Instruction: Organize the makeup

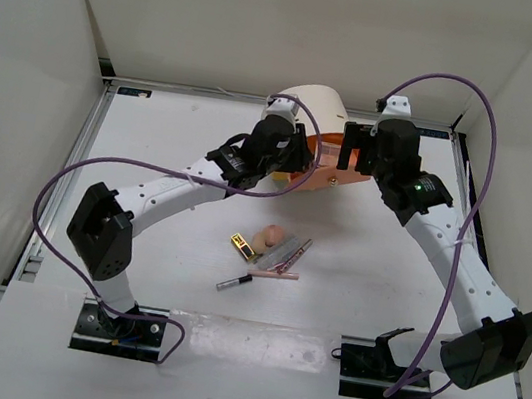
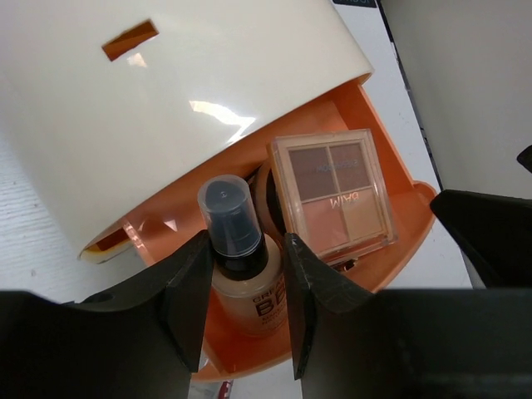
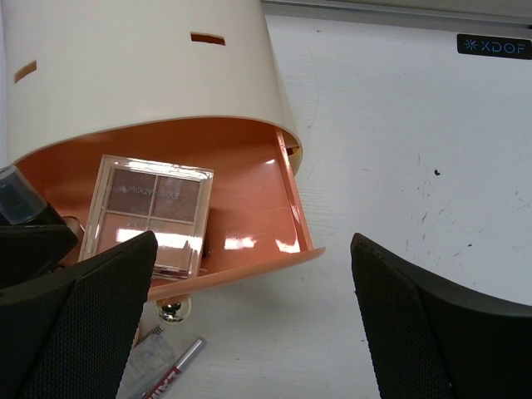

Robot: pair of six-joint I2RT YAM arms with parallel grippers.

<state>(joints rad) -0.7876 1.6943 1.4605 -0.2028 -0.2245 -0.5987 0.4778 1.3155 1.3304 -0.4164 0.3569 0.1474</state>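
My left gripper (image 2: 245, 241) is partly open around the small foundation bottle (image 2: 241, 287), which stands in the open orange drawer (image 2: 399, 241) of the cream box (image 2: 166, 108). A brown and pink eyeshadow palette (image 2: 332, 195) lies in the drawer beside it, over a round compact. My right gripper (image 3: 253, 241) is open wide and empty, just above the drawer's front right edge (image 3: 249, 191). On the table lie a peach sponge (image 1: 272, 234), a gold lipstick (image 1: 241, 245), gloss tubes (image 1: 290, 253), a pink pencil (image 1: 274, 275) and a dark pencil (image 1: 233, 280).
The cream cylindrical box (image 1: 311, 105) stands at the back centre, its drawer (image 1: 328, 176) pulled out towards me. The drawer's gold knob (image 3: 173, 310) sits under its front. White walls enclose the table on three sides.
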